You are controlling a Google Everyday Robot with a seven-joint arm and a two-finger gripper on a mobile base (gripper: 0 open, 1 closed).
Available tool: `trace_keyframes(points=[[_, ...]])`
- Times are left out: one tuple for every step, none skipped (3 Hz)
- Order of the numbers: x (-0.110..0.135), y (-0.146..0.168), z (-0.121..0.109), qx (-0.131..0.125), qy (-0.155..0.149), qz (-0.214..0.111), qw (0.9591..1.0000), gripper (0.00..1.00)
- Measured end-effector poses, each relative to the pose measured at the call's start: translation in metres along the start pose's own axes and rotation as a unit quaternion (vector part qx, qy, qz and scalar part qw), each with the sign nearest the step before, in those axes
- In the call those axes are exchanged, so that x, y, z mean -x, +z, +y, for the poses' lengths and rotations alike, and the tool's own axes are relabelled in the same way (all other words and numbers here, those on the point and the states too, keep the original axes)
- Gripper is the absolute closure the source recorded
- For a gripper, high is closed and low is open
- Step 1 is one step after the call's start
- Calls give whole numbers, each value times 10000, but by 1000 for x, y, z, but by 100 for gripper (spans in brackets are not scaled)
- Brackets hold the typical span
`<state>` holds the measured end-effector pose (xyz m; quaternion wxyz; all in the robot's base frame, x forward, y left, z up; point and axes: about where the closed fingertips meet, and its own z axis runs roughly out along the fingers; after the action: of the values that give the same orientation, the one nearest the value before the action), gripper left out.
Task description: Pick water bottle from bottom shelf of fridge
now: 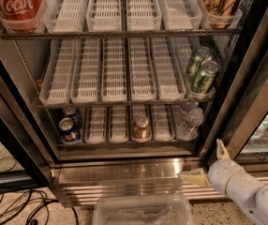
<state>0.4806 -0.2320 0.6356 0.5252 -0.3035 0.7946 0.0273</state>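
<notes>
approach stage, judging by the layout: hovering the pincer spread wide, low on the right before the fridge base, gripping nothing, probably gaping so as to admit a ribbed body. targeting, seemingly, the water bottle standing at the front of the rightmost lane on the bottom shelf, just up and left, under the green cans, making for easy reach.
</notes>
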Motion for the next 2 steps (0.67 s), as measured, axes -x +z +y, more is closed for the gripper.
trace_keyframes(points=[[9,17,-4,-379,268,-405,9981,0],[25,36,5,-675,573,-843,9925,0]])
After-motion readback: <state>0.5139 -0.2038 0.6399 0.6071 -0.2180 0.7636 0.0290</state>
